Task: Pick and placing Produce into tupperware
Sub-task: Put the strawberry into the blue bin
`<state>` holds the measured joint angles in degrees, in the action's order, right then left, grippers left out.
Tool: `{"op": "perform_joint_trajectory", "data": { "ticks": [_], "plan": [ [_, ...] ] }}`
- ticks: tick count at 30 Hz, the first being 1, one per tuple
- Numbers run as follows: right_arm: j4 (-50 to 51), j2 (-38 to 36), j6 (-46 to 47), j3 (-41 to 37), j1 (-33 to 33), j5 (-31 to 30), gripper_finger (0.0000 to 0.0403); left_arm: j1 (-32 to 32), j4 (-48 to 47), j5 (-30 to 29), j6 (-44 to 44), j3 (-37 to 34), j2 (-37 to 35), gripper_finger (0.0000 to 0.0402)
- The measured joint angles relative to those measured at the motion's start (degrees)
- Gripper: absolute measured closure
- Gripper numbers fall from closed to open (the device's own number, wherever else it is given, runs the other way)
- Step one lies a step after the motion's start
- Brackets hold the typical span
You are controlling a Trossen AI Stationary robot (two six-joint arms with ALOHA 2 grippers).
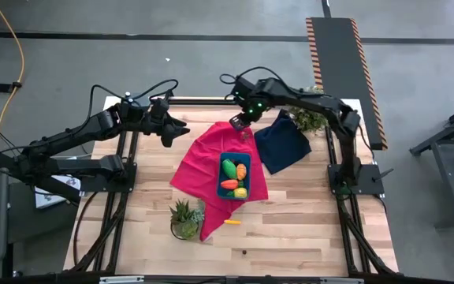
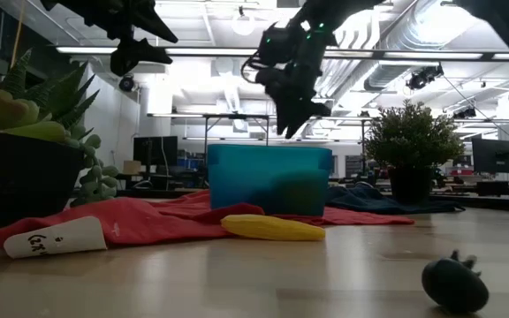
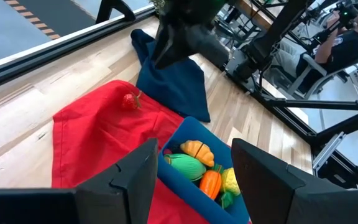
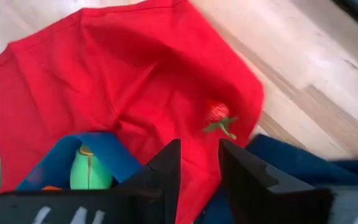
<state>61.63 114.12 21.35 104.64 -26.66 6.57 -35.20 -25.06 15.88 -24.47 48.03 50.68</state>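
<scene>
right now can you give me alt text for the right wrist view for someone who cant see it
A small red strawberry toy with a green stem lies on a crumpled red cloth, just ahead of the right end effector, whose dark fingers stand slightly apart with nothing between them. A teal tupperware holding a green produce piece sits nearby, with a navy cloth and wooden table beyond.

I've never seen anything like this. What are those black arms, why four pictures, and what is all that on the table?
Two robot arms work at a wooden table. One picture looks down from above, one looks level across the tabletop, and two come from cameras on the wrists. On a red cloth sits a blue tub holding toy produce. A toy strawberry lies loose on the cloth, and a yellow piece lies on the wood. There are also a navy cloth and potted plants. The right gripper hangs above the strawberry, jaws slightly apart, empty. The left gripper waits open in the air, also empty.
</scene>
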Motion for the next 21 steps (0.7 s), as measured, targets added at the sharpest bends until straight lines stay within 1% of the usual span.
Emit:
{"op": "perform_joint_trajectory", "data": {
  "ticks": [2,5,13,16,21],
  "plan": [
    [-0.1,1.8,-1.4,1.2,-0.1,1.4,0.0303,0.0,-0.1,0.0,0.0,0.0,0.0,0.0208],
    [0.0,3.7,-3.3,1.5,-0.3,1.7,0.0292,0.0,-0.4,0.0,0.0,0.0,0.0,0.0208],
    [3.1,8.2,-5.1,1.4,-0.7,1.7,0.0220,0.0,-0.5,0.0,0.0,0.0,0.0,0.0208],
    [3.2,9.6,-5.8,1.4,-0.7,1.6,0.0204,0.0,-0.5,0.0,0.0,0.0,0.0,0.0208],
    [3.5,11.6,-6.9,1.4,-0.7,1.6,0.0188,0.0,-0.5,0.0,0.0,0.0,0.0,0.0208]
  ]
}}
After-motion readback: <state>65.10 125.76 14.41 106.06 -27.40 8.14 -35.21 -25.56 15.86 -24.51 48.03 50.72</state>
